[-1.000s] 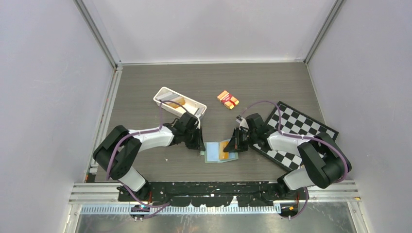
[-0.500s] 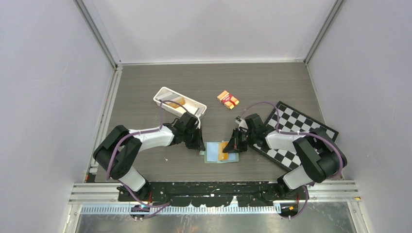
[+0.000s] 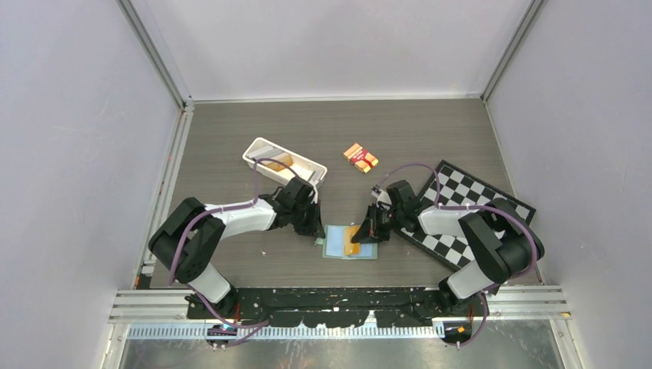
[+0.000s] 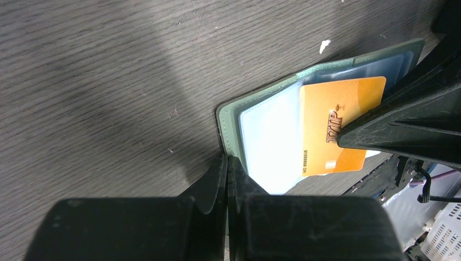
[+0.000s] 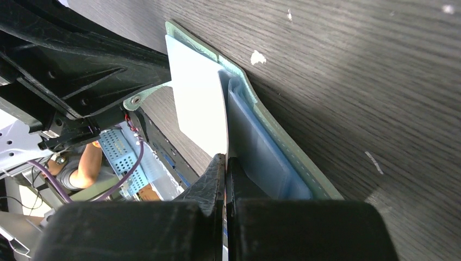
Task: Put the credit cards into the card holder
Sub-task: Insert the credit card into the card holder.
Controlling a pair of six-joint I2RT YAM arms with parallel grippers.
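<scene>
The card holder [image 3: 335,246] lies open on the table between my arms, sage green outside with blue-grey pockets [image 4: 269,136]. My right gripper [image 3: 367,233] is shut on a gold-orange credit card [image 4: 331,128] and holds it low over the pockets. In the right wrist view this card [image 5: 198,103] shows its white back, reaching from the shut right gripper [image 5: 225,157] across the holder [image 5: 261,147]. My left gripper [image 4: 227,159] is shut, its tips touching the holder's left edge. I cannot tell whether the card's end sits inside a pocket.
A long white tray [image 3: 306,163] stands behind the left arm with a tan item [image 3: 280,160] inside. An orange-and-red packet [image 3: 360,157] lies further back. A chessboard [image 3: 469,201] lies under the right arm.
The right gripper has slid the card a little left, further over the holder. The left gripper's fingers have closed fully at the holder's edge.
</scene>
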